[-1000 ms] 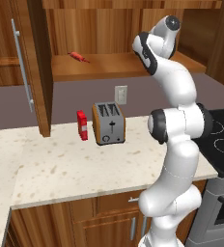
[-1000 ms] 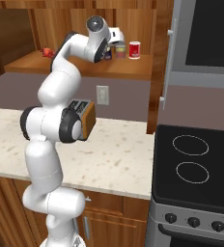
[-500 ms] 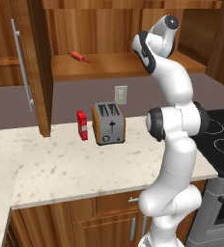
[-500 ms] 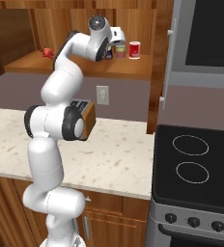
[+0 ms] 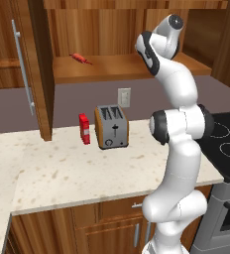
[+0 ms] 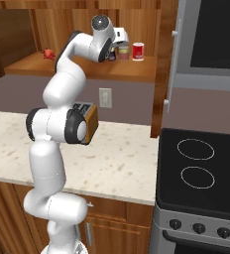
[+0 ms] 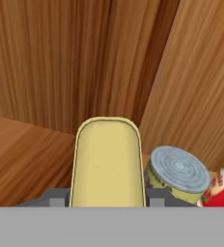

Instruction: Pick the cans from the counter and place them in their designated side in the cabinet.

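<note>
Arm (image 6: 62,94) raised high, claw (image 6: 121,43) clamped shut

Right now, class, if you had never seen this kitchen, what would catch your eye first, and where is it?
The tall white arm reaches up into the wooden cabinet, its pincer shut on a yellow-topped can over the shelf. Beside that stand a grey-lidded can and a red can. Below, a toaster sits on the speckled counter.
</note>
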